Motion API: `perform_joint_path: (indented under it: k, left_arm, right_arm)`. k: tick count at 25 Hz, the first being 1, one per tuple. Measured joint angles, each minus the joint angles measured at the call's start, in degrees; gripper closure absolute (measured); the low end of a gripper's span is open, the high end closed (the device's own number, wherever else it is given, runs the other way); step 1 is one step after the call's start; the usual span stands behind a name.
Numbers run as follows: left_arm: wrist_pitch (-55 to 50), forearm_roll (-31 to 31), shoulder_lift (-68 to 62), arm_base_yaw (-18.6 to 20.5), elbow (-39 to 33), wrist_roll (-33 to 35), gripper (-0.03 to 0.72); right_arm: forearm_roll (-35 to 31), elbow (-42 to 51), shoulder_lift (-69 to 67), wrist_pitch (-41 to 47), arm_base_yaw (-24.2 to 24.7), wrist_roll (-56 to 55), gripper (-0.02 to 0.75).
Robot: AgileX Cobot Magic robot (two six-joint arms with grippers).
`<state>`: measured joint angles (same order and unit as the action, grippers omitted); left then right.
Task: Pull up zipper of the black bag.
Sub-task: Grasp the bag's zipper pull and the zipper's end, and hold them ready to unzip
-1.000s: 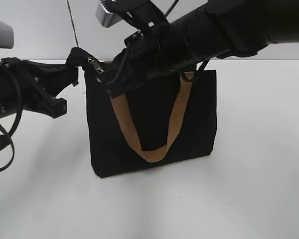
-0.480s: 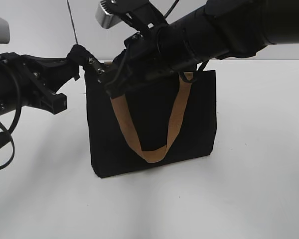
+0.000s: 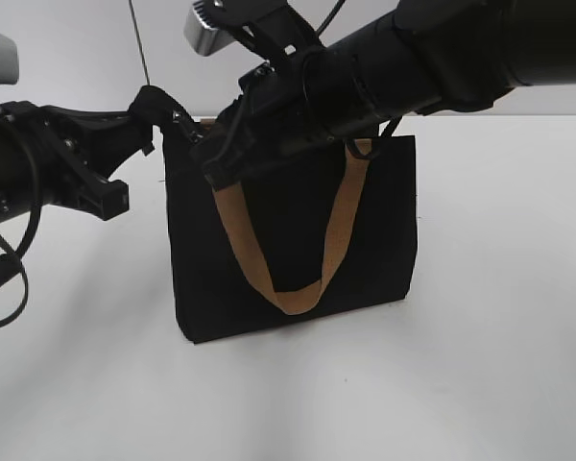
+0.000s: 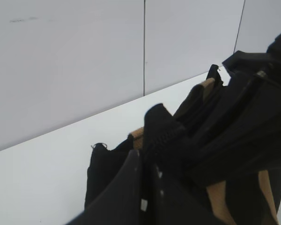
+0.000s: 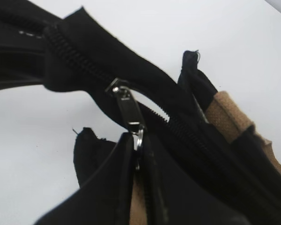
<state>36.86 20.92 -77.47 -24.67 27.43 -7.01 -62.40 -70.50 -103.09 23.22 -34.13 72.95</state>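
Two tools on the bag (image 3: 298, 240) standing mid-bench: left tool (image 3: 146, 106) pinches its top corner, right tool (image 5: 138, 140) clamps the zipper (image 5: 129, 110) pull, now drawn taut—slide imminent.

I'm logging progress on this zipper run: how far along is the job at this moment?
Done: the left gripper pinches the zipper-tape end at the black bag corner, and the right gripper is clamped on the ring of the silver pull. In hand: the zipper is held taut between them. Left: the slider sits near the left-held end, and a gap shows just beyond it.
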Motion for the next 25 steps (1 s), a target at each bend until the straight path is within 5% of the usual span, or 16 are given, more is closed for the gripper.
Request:
perform_joint_path:
  k: [25]
  left_arm:
    - [-1.27, -0.04, 0.00, 0.00, 0.00, 0.00, 0.694]
  right_arm:
    - [0.00, 0.00, 0.24, -0.59, 0.00, 0.00, 0.703]
